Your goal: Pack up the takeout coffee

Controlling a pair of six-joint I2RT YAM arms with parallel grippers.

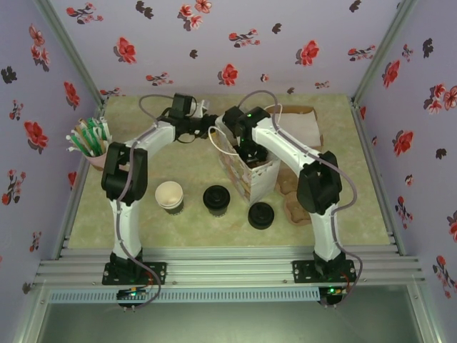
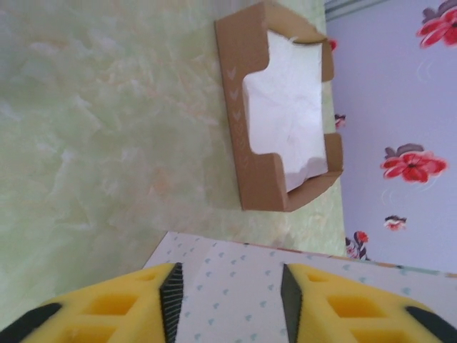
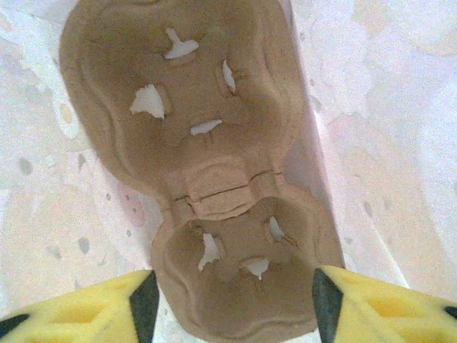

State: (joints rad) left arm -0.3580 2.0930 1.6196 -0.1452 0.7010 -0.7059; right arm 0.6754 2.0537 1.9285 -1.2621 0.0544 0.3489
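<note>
The bench (image 1: 178, 236) carries a patterned paper bag (image 1: 258, 182) standing upright at its middle, with a 2-socket pulp carrier (image 3: 214, 179) lying flat on the bag's floor. The takeout coffee (image 1: 216, 200) waits outside the bag, near the middle of the near edge, beside a lidless cup (image 1: 170, 195). The right hand (image 3: 235, 296) hangs inside the bag, spread and empty. The left hand (image 2: 228, 293), also spread, hovers at the bag's wall and pinches nothing. The right hand should probably rise straight up, clear of the paper walls, so the carrier stays level.
</note>
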